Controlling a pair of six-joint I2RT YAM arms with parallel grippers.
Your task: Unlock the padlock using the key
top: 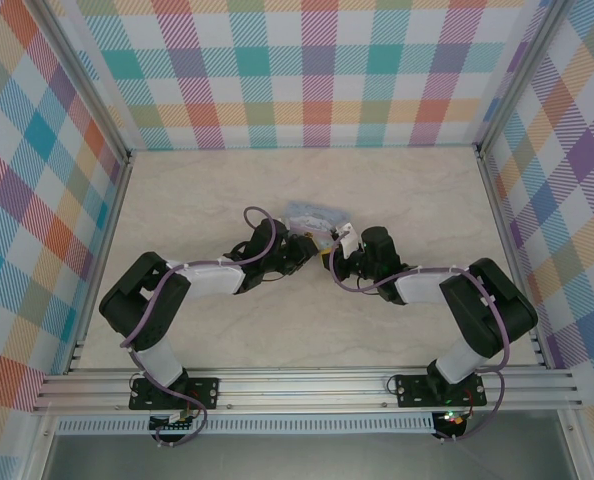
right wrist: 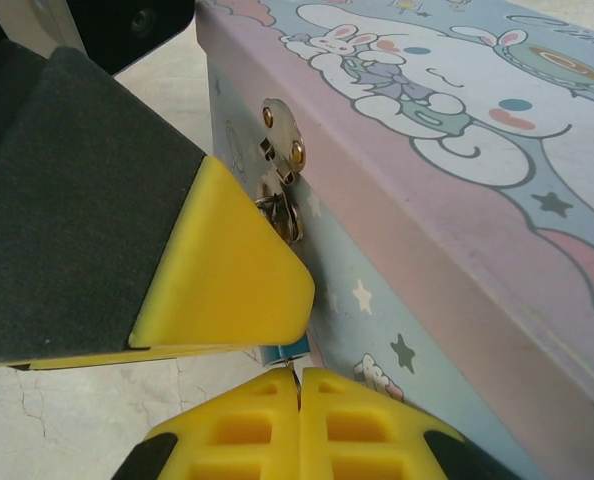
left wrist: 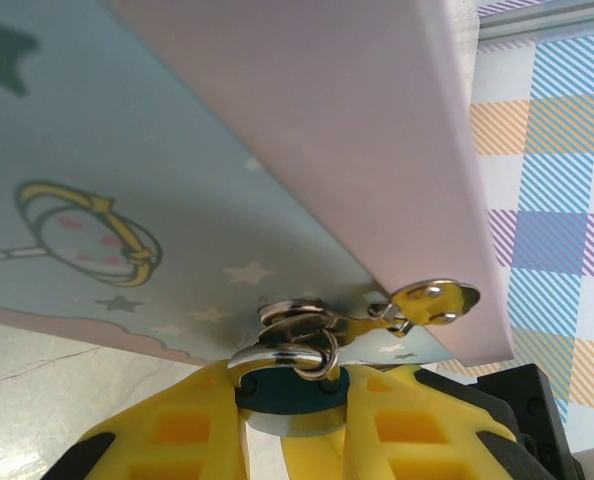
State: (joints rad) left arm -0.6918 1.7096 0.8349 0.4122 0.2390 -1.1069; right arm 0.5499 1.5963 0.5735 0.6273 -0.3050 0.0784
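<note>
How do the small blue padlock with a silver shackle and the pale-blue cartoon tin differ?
The small blue padlock is far smaller than the pale-blue cartoon tin. The padlock is plain, darker blue; the tin carries stars and cartoons. The left gripper pinches the padlock, not the tin. Both are blue.

A pale-blue cartoon tin [right wrist: 457,150] with a silver hasp [right wrist: 280,140] sits on the marbled table [top: 307,340], plaid walls [top: 317,70] around.

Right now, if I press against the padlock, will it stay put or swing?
Likely stays put: the left gripper clamps the padlock by its blue body. It hangs from the hasp by a thin shackle, so slight pivoting seems possible. The tin looks light and might slide.
</note>
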